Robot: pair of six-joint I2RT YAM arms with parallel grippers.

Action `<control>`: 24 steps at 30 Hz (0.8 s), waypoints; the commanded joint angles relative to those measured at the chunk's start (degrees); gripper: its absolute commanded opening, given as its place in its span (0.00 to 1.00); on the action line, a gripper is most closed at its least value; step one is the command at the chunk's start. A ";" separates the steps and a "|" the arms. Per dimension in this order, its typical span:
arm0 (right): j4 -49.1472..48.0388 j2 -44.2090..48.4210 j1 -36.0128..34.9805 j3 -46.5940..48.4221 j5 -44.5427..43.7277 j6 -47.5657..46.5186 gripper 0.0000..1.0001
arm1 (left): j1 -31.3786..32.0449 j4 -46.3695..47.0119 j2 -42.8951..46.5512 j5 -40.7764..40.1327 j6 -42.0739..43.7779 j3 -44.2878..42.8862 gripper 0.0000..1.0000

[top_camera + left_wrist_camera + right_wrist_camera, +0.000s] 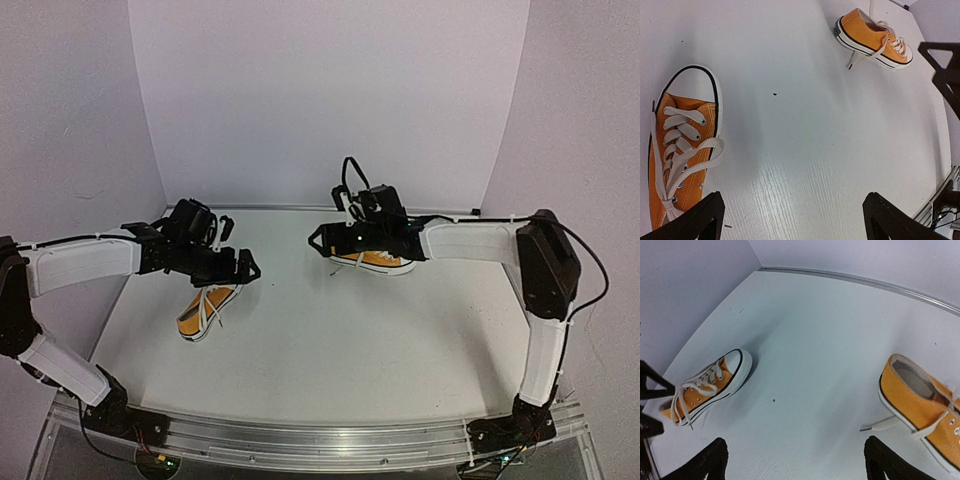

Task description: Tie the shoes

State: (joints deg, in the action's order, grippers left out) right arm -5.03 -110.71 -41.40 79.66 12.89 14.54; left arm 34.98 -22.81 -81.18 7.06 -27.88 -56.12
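**Two pincers spread wide, both shoes waiting untied**

I am holding both arms up over the white table (pixel 350 340), each one hanging above its own shoe. I judge this to be a staging pose: each wrist camera is taking in the laces before I commit to a grab. The left pincer (pixel 795 222) is standing wide open with nothing between its black fingers. The right pincer (pixel 797 462) is gaping just as wide and is carrying nothing either.

The left shoe (pixel 207 312), a small orange-yellow canvas low-top sneaker with a white rubber sole and toe cap, is lying on its sole at the left of the table. It is sitting under the left pincer, with its toe pointing away from the near edge. The right shoe (pixel 375 260), its matching twin, is sitting toward the back of the table and right of the middle, beneath the right pincer. The two are lying well apart.

Neither shoe is showing a bow. The flat white laces (pixel 677 150) on the left shoe are running through the eyelets, with slack loops sagging across the upper. On the right shoe, one loose lace end (pixel 880 424) is trailing out onto the table beside the sole.
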 commanded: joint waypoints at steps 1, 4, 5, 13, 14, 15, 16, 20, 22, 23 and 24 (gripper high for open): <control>7.91 -8.75 2.38 10.97 -3.67 -1.19 0.88 | 0.18 3.79 0.36 0.96 -0.04 0.69 1.00; 9.61 -14.22 3.39 16.84 -6.27 -0.86 0.85 | 0.19 4.76 0.99 1.29 -0.59 2.02 1.00; 9.98 -16.55 3.49 18.50 -6.94 -0.89 0.83 | 0.19 4.77 0.93 1.24 -0.57 2.24 1.00; 10.91 -26.80 3.52 27.25 -12.76 -1.18 0.78 | 0.18 3.40 0.50 0.42 0.86 2.11 1.00; 10.99 -27.37 3.47 27.59 -12.87 -1.18 0.78 | 0.17 3.33 0.70 0.30 1.00 2.12 1.00; 11.11 -27.88 3.50 28.03 -13.38 -1.18 0.78 | 0.17 3.25 0.86 0.21 1.10 2.14 1.00; 11.18 -28.33 3.51 28.39 -14.07 -1.18 0.78 | 0.15 3.22 0.99 0.23 1.22 2.17 1.00; 11.53 -28.30 3.45 29.65 -14.35 -1.66 0.76 | 0.18 3.38 1.09 0.59 1.35 2.56 1.00; 11.60 -27.36 3.39 29.95 -14.21 -2.20 0.75 | 0.20 3.31 1.10 0.84 1.44 2.55 1.00; 11.68 -26.91 3.46 30.08 -14.51 -2.43 0.75 | 0.14 3.31 1.18 0.99 1.49 2.58 1.00; 11.80 -26.52 3.46 30.38 -14.88 -2.75 0.75 | 0.19 3.29 1.30 0.98 1.53 2.48 1.00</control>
State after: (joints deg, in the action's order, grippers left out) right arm 5.19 -137.51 -37.69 107.37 0.17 13.13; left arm 34.98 -20.51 -81.19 7.82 -27.16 -53.63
